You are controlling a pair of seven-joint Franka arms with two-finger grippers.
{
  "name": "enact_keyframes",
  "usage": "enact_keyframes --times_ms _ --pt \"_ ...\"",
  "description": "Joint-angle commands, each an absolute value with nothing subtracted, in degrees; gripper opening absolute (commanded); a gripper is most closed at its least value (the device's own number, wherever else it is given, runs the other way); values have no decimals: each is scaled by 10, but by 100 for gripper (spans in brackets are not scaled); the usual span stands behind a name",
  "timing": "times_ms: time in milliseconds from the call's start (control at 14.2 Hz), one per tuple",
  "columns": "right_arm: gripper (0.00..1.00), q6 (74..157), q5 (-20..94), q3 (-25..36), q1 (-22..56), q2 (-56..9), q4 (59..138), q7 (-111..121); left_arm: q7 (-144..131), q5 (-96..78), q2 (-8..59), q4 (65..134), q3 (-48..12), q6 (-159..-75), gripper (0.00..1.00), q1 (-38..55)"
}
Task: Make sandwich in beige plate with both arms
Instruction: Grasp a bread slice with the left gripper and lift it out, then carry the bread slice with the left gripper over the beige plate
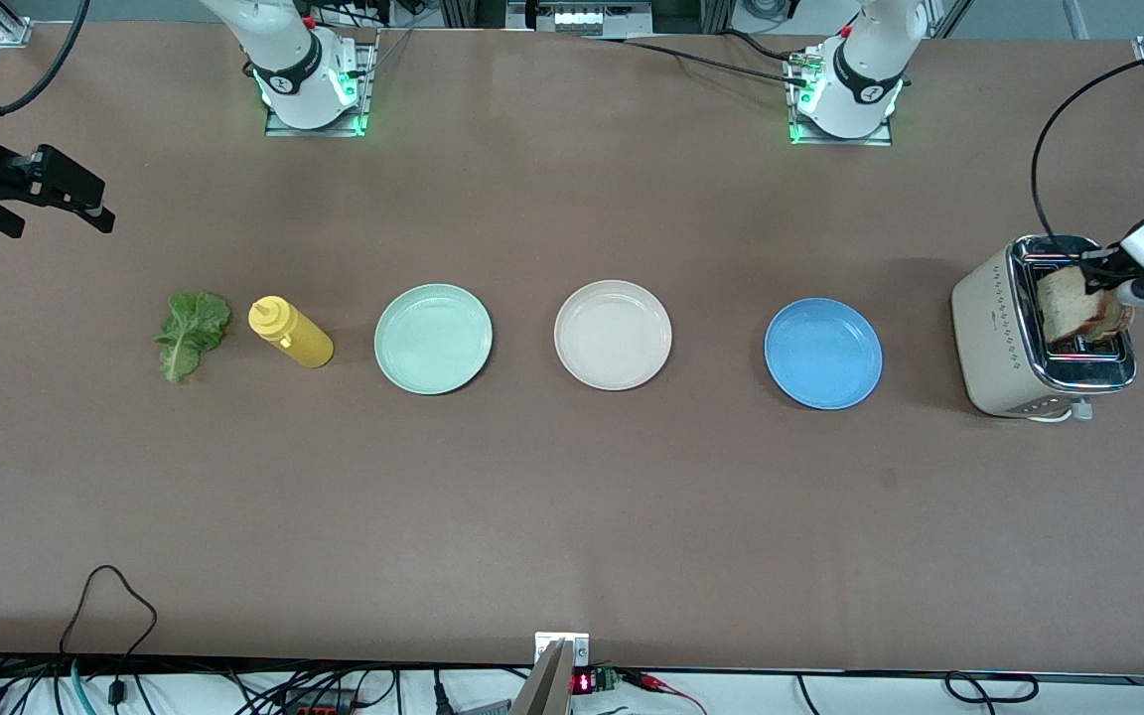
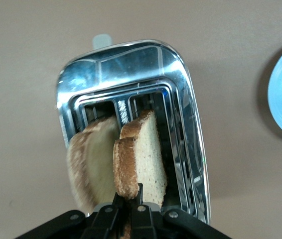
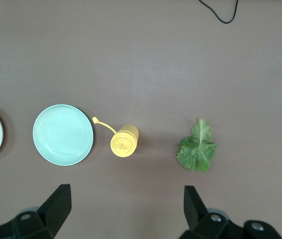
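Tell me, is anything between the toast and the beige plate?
Only the blue plate lies on the table between the toaster and the beige plate; the left tool holds the toast slice at the toaster.

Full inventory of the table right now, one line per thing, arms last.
lettuce leaf: 1, green, on the table at the right arm's end
squeeze bottle: 1, yellow, between leaf and mint-green plate
mint-green plate: 1, beside the bottle
beige plate: 1, middle of the row
blue plate: 1, between beige plate and toaster
toaster: 1, beige and chrome, left arm's end
bread slices: 2, light brown, in the toaster
left gripper: shut on one slice
right gripper: open, waiting above bottle and leaf
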State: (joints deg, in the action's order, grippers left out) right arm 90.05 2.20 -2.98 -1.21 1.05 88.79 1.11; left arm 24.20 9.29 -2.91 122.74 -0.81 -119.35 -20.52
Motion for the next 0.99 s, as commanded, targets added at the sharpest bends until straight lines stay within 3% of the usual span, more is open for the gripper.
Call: enact_keyframes --times_ms 0,211,423,915 --pt "100 908 28 -33 -15 19 898 4 260 95 -33 1142 -11 -1082 1 -210" --pt "100 907 28 -33 -16 18 898 4 262 95 -32 1065 -13 -979 1 -203" --pt "100 908 28 -33 -17 19 898 4 256 95 -28 1010 -52 -922 1 -197" --pt "100 909 28 -33 -17 18 898 4 224 93 32 1004 -216 -844 1 -195"
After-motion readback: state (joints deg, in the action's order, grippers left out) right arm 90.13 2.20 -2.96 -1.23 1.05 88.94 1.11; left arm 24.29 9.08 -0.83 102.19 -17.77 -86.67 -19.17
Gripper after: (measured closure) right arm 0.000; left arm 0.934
